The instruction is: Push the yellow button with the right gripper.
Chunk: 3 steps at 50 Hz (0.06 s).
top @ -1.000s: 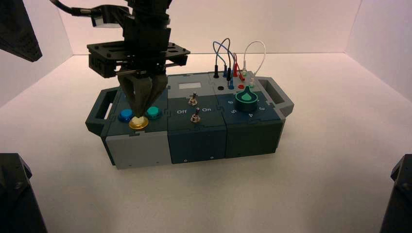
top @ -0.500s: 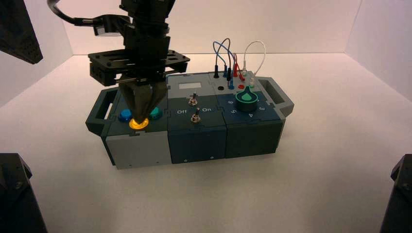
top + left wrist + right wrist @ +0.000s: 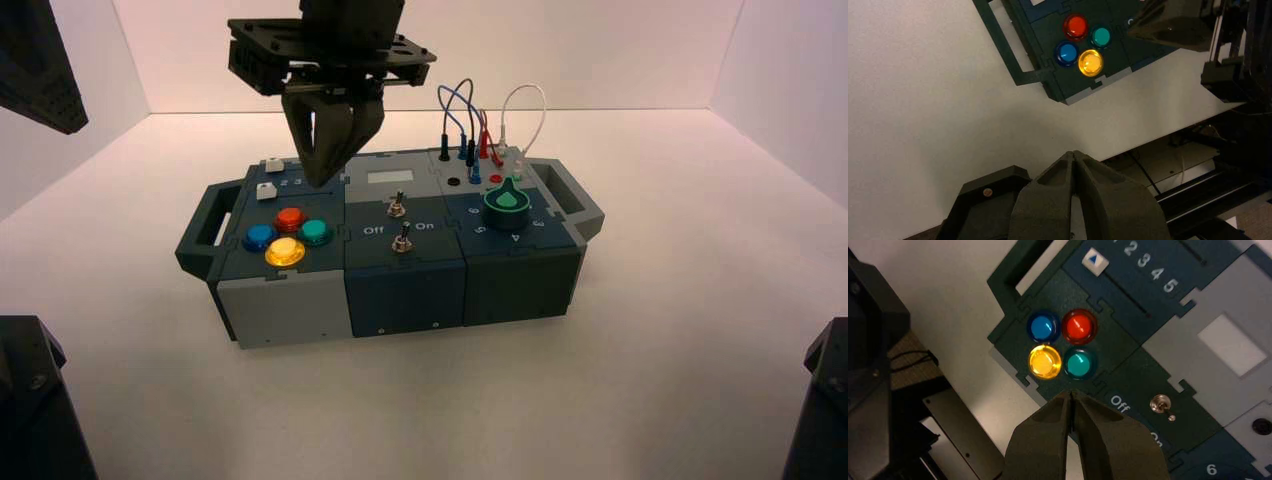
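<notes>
The yellow button [image 3: 285, 251] sits at the front of a four-button cluster on the box's left end; it also shows in the right wrist view [image 3: 1045, 362] and the left wrist view [image 3: 1091, 62]. My right gripper [image 3: 323, 182] hangs well above the box, behind the cluster, with its fingers pressed together in a point and holding nothing. In the right wrist view its tips [image 3: 1071, 394] are clear of the button, near the green one. My left gripper [image 3: 1074, 154] is shut and empty, parked high off the box's left end.
Red [image 3: 290, 217], blue [image 3: 259, 237] and green [image 3: 316, 232] buttons surround the yellow one. Two toggle switches [image 3: 398, 207] stand mid-box, with a green knob [image 3: 507, 200] and plugged wires [image 3: 480, 130] on the right. A white slider cap [image 3: 266, 190] lies behind the buttons.
My right gripper was pressing its tip down on the yellow button; it has lifted straight off and risen up and back. The button is uncovered now. The left arm has not moved.
</notes>
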### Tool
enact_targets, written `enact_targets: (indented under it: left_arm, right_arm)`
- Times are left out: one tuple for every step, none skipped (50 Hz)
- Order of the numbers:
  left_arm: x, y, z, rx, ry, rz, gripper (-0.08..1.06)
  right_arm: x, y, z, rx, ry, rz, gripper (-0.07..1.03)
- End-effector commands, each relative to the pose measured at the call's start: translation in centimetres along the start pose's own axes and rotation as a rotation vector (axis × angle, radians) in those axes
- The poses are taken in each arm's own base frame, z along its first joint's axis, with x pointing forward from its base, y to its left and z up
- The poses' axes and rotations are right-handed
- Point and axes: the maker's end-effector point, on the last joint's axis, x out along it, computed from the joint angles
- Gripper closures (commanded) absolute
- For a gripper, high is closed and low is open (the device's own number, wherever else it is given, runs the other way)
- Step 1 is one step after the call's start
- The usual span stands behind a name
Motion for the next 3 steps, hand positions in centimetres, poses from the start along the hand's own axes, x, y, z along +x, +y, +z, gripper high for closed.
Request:
enact_targets:
  left_arm:
    - [-0.39, -0.08, 0.55, 0.007, -0.009, 0.003, 1.01]
    - [-0.41, -0.09, 0.59, 0.007, -0.009, 0.003, 1.01]
    - [-0.39, -0.06, 0.59, 0.007, -0.008, 0.005, 1.01]
  right_arm:
    - [-1.03, 0.08, 0.55, -0.006, -0.049, 0.002, 0.98]
    - [-1.03, 0.06, 0.56, -0.006, -0.054, 0.001, 0.98]
    - [-1.06, 0.06, 0.55, -0.006, -0.055, 0.001, 0.98]
